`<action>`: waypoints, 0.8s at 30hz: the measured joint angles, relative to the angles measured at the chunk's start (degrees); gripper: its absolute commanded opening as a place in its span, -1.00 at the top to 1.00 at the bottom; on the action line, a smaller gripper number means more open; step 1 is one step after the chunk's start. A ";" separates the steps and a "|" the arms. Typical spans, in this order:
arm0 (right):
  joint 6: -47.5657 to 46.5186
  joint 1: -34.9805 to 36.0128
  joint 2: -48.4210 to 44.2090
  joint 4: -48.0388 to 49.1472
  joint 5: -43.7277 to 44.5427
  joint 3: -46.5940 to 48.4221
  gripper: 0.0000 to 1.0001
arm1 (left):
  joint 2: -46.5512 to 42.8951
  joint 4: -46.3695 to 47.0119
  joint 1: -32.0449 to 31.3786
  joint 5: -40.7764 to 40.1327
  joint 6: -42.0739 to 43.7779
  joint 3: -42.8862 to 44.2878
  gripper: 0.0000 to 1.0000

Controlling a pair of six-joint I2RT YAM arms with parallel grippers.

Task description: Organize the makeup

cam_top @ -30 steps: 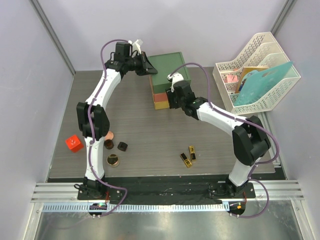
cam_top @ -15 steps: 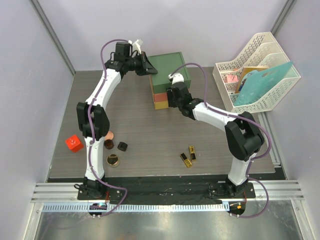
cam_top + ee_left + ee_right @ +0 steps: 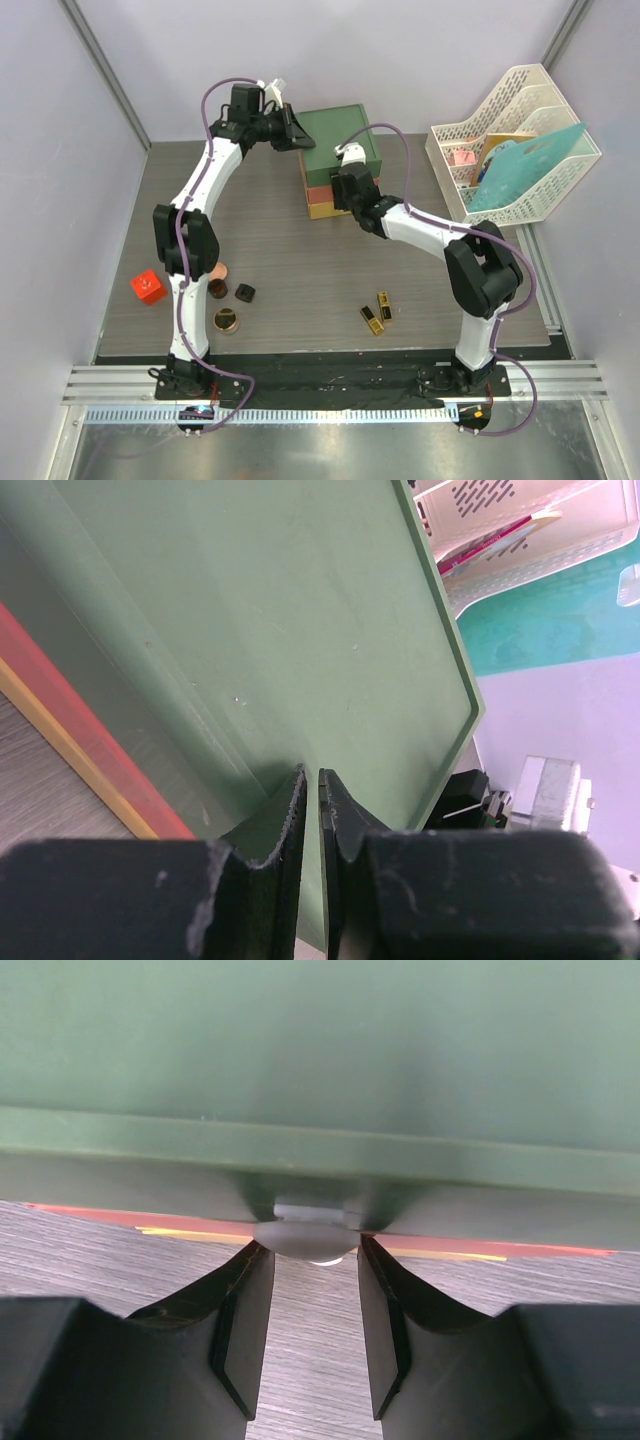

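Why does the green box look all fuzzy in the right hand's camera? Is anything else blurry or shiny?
Right wrist view: the green box is too close, so it blurs; the table looks sharp. Left wrist view: the black jaws are fuzzy. Top view: the metal strip shines.

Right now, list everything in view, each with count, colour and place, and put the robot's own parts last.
drawer box: one, green top over orange and yellow layers, far middle of the table
file rack: one, white, far right, holding a teal folder and pink and orange items
red cube: one, red, near left
compact: one, peach, beside the left arm, partly hidden
jars: three, brown, black, gold, near left
lipsticks: two, gold and black, near middle
table: one, grey wood grain
left gripper: black, shut, at the drawer box's top edge
right gripper: black, open, fingers either side of the green drawer's handle
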 measured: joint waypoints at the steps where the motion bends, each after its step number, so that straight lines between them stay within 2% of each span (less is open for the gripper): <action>1: -0.02 0.00 0.17 0.04 0.17 0.02 0.12 | 0.00 0.00 0.00 0.02 0.02 0.00 0.74; 10: -0.24 0.13 1.73 -0.52 1.22 0.66 0.13 | 0.00 -0.13 0.02 0.00 0.22 0.11 0.74; 14: -0.42 0.17 1.75 -0.50 1.81 0.66 0.21 | -0.02 -0.15 0.04 0.00 0.24 0.11 0.74; 18: -0.92 0.17 1.75 -0.46 2.34 0.66 0.49 | -0.02 -0.17 0.04 0.00 0.28 0.11 0.74; 20: -1.33 0.31 1.75 -0.28 2.49 0.63 0.56 | -0.02 -0.17 0.04 0.00 0.35 0.11 0.74; 24: -1.66 0.37 1.75 -0.22 2.56 0.63 0.87 | -0.02 -0.20 0.07 0.00 0.39 0.13 0.74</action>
